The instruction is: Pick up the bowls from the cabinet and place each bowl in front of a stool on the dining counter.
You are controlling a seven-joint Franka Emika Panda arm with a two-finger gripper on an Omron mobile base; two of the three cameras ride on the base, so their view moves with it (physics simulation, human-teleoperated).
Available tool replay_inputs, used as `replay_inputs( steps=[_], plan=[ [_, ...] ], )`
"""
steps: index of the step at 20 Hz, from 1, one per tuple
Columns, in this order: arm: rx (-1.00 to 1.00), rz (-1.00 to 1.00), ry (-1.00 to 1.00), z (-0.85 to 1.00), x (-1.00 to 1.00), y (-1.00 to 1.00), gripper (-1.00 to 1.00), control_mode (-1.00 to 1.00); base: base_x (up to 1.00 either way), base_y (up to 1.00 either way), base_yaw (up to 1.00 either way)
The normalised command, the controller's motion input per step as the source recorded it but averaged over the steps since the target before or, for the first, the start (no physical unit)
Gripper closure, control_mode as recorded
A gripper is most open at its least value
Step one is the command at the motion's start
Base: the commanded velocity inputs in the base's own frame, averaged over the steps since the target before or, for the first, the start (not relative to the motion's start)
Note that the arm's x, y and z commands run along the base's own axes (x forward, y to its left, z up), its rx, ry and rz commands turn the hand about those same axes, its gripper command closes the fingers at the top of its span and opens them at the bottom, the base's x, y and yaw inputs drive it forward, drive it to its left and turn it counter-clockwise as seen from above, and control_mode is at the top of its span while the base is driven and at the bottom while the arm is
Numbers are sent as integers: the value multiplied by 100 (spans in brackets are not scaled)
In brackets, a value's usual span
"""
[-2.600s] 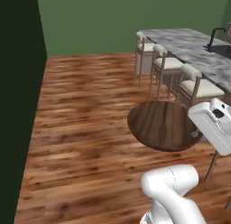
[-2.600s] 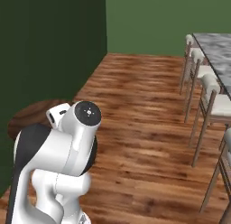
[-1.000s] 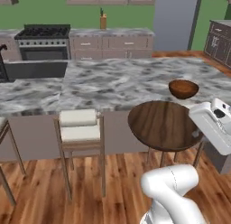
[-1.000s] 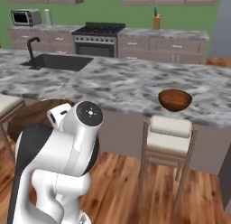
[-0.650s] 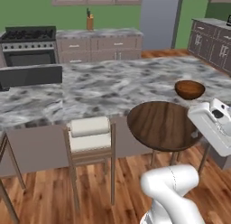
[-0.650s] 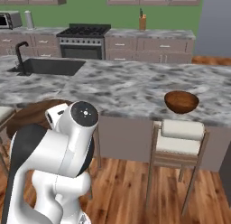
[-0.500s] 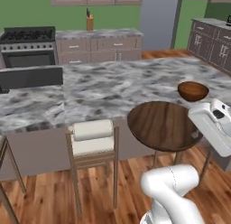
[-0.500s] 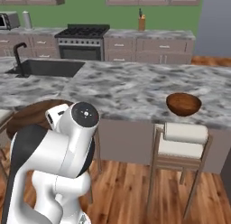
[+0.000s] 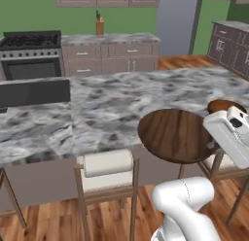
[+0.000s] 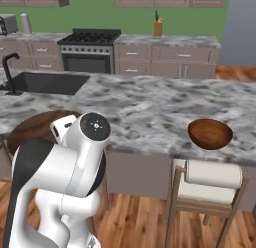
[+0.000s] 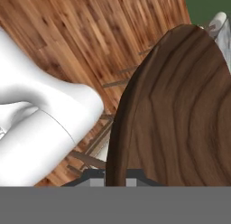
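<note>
Surface (image 9: 112, 104): long marble island ahead of hand, awaiting second bowl.
Stool (image 9: 108, 168): below, left of hand; vacant place in front.
Wide bowl (image 9: 175, 134): clamped by closed hand (image 11: 116, 181), carried edge-gripped for placing.
Deep bowl (image 10: 210, 133): on surface right of hand, fronting own stool.

1. The base has swung round: 2.6 seconds back the cameras looked over bare wooden floor at a green wall; now they face the dining counter (image 9: 121, 104) head-on.
2. Over the last second the view kept sliding along the counter, so the sink (image 10: 47, 82) and stove (image 10: 90, 39) sit further left in frame.
3. The small bowl (image 10: 210, 133) on the counter and the stool (image 10: 210, 179) below it appear closer.
</note>
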Motion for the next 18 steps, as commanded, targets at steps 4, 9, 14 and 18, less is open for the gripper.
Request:
replay_inputs(
  steps=[4,9,14,18],
  plan=[
    [0,0,0,0,0,0,100,100,63,0,8],
    [0,0,0,0,0,0,100,100,62,0,10],
    [0,0,0,0,0,0,100,100,52,0,21],
    [0,0,0,0,0,0,100,100,29,0,25]
  ],
)
